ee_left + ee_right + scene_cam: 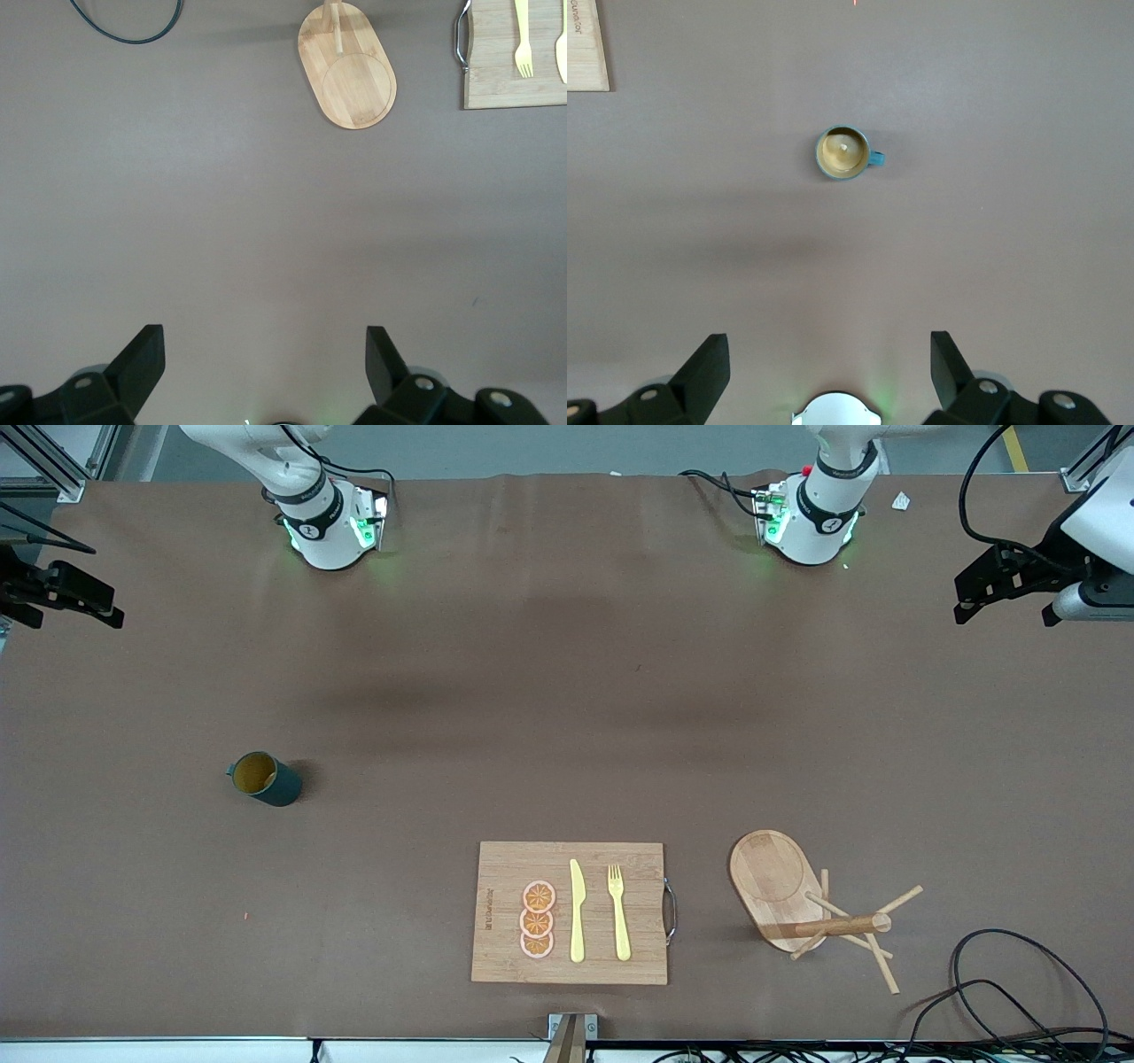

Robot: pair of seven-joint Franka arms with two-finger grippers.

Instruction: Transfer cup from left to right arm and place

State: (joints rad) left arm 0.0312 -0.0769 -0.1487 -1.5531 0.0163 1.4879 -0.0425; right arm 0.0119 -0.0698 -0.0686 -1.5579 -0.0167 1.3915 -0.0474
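Nearest us lies the board [567, 912]; the cup [265, 779] stands farther, toward the right arm's end. Both end effectors, left [264, 354] and right [829, 354], hang high over the worktop [567, 691], spread wide, empty.

Cutting board [505, 886] bearing orange slices [537, 919], knife [577, 911], fork [618, 912], upright wooden peg stand [780, 890] beside it

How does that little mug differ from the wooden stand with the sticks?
The cup is dark teal with a mustard-yellow inside; the wooden peg stand is pale bare wood. The cup is small and rounded, with a loop handle; the stand is larger, an oval base with a post and pegs jutting out. The cup sits toward the right arm's end of the table, the stand toward the left arm's end, nearer the front camera. Both rest untouched on the brown table.
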